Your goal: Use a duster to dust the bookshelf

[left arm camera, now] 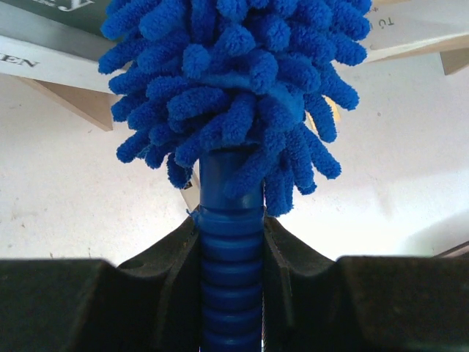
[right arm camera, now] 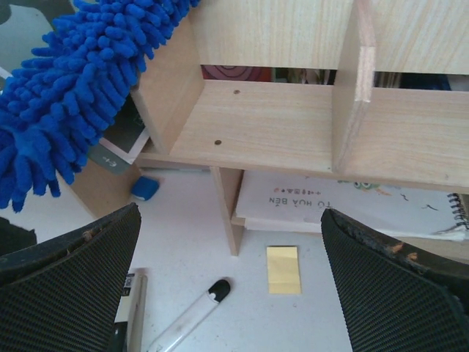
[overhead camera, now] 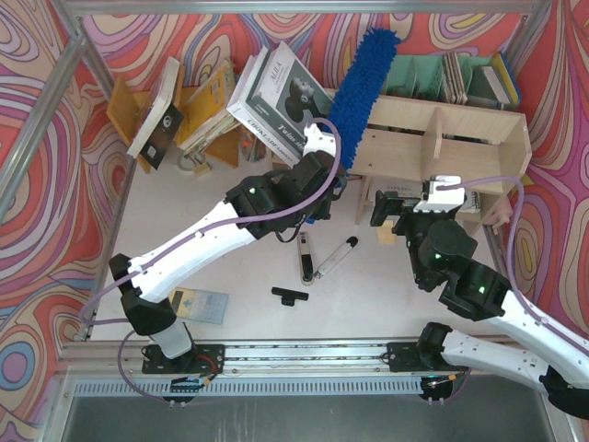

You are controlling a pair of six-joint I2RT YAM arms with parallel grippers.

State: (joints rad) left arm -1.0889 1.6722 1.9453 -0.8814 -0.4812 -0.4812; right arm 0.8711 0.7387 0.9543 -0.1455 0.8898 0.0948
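White tabletop | left pincer clamps fluffy duster, ribbed handle | right pincer apart | plywood bookshelf

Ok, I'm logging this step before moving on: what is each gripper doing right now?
Left gripper: closed on the handle of the duster.
Right gripper: open, holding nothing, facing the bookshelf.

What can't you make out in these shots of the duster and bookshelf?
- Left wrist view: the tip of the duster, cut off by the top edge. Its handle end runs between the fingers of the left gripper and off the bottom edge.
- Top view: whether the duster touches the bookshelf, because its fluff hides the spot.
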